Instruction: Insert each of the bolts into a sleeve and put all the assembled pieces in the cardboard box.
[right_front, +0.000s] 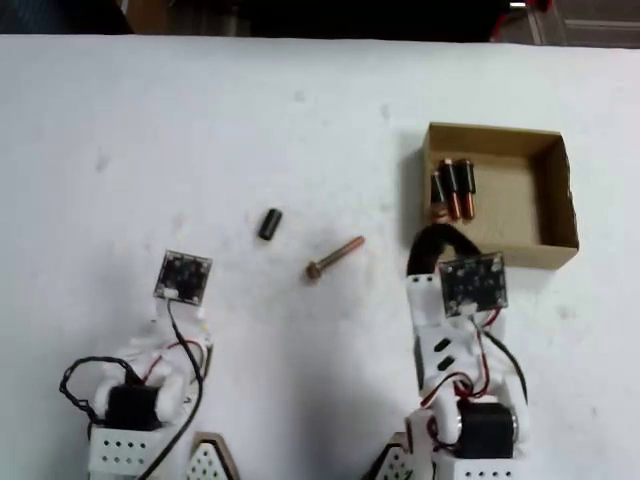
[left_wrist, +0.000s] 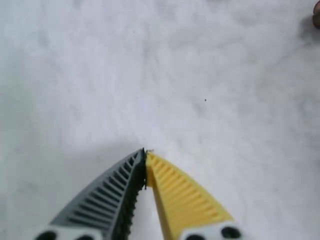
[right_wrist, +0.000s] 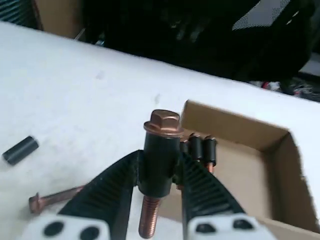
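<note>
- A white table (right_front: 300, 120) spread across the high view, its far edge running along the top of the frame.
- A short black sleeve (right_front: 270, 224) lay on its side a little left of centre.
- A copper bolt (right_front: 335, 257) lay near the sleeve, lower and to its right, not touching it, head toward the lower left.
- An open cardboard box (right_front: 545, 250) sat right of centre, well apart from both.
</note>
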